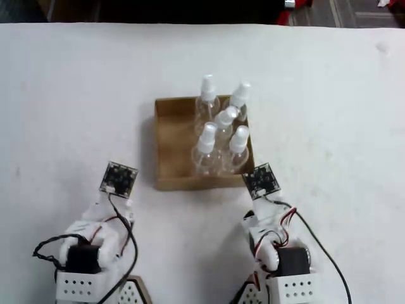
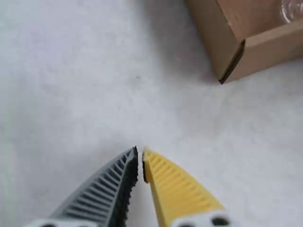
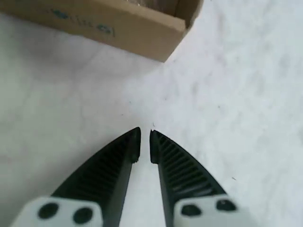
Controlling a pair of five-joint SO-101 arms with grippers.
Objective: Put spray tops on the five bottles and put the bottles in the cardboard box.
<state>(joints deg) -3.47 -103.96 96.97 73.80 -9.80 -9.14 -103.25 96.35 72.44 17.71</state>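
While five spray-topped bottles point(image 1: 221, 126) are standing bunched in the right half of the box point(image 1: 172, 149) at centre frame, both arms are resting low in the frame, seemingly parked because the job looks finished. Both the left tool point(image 2: 140, 161) and right tool point(image 3: 145, 144) are sitting clenched, empty, above the desk point(image 1: 76, 95).

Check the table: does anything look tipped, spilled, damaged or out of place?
Nothing stands out. All five bottles, each with a spray top, stand bunched in the right side of the cardboard box. No spill shows on the table. The left gripper and right gripper are shut and empty, near the box.
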